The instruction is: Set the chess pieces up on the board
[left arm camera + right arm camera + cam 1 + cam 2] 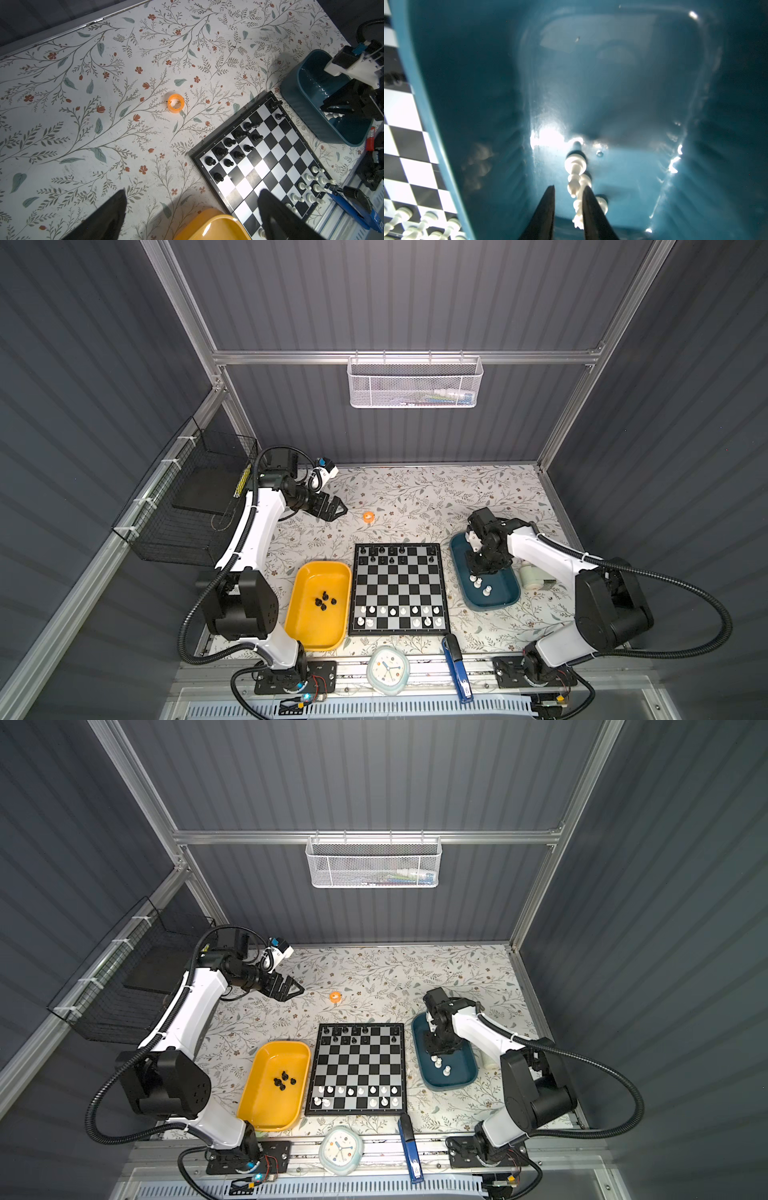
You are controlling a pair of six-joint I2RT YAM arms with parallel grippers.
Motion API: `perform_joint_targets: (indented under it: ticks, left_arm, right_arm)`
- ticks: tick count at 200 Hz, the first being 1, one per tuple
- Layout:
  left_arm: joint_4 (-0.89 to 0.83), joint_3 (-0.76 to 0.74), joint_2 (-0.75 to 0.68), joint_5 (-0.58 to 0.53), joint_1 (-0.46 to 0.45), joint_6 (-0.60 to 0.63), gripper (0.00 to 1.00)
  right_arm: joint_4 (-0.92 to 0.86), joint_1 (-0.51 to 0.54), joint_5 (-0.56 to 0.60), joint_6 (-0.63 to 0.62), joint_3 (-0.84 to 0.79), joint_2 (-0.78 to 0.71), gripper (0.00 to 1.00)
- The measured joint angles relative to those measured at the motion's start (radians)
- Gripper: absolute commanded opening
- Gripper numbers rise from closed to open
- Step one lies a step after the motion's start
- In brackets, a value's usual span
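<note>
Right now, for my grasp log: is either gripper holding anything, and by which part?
Left gripper: nothing, jaws open. Right gripper: jaws straddle a white chess piece in the teal tray; grip cannot be told.

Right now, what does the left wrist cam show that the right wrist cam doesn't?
Left wrist only: small translucent orange ring on the floral table, glossy black chessmen on the black-and-silver chessboard, yellow plastic tray, blue stapler, wide-open left gripper.
Right wrist only: nothing new, just the glossy floor of the teal plastic tray close up.
Both: that tray, the chessboard, white chessmen standing on it, loose white chessmen in the tray by the right gripper.
</note>
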Motion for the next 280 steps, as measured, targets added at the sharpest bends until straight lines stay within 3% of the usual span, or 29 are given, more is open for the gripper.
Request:
perform_joint_targets:
  ticks: [280]
  left_arm:
    - [0.001,0.0,0.0,0.0,0.0,0.0,0.99]
  right_arm:
    - [-0.002,0.0,0.011,-0.001,0.006,0.082,0.24]
